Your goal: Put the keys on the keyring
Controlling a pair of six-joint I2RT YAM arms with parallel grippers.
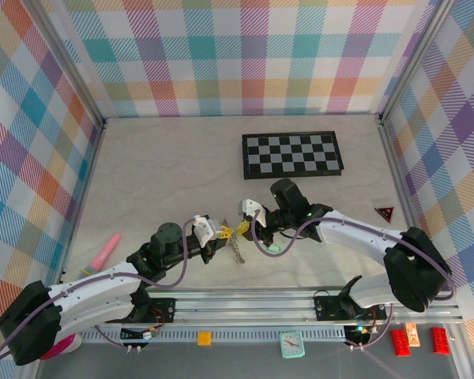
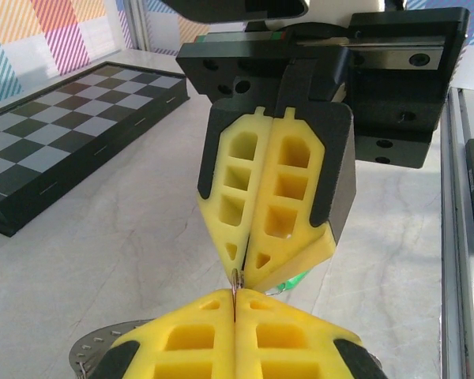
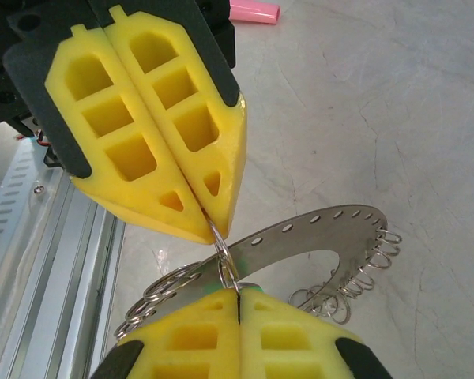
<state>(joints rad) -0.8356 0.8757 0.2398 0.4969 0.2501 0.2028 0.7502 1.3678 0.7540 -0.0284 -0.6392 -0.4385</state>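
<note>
My left gripper (image 1: 223,230) and right gripper (image 1: 245,227) meet tip to tip over the near middle of the table, both shut. The keyring (image 3: 324,229), a flat grey perforated ring with many small split rings, hangs below them (image 1: 235,249). The left gripper (image 2: 234,306) pinches one small split ring (image 3: 225,253) on the keyring's edge. In the right wrist view my right gripper (image 3: 238,294) is shut at that ring's lower end. The green head of a key (image 3: 253,287) peeks out at its fingertips. Another green key (image 1: 273,249) lies on the table by the right gripper (image 2: 298,278).
A black-and-white checkerboard (image 1: 292,154) lies at the back right. A pink object (image 1: 103,251) rests at the left and a red triangle (image 1: 385,212) at the right. The aluminium rail (image 1: 245,304) runs along the near edge.
</note>
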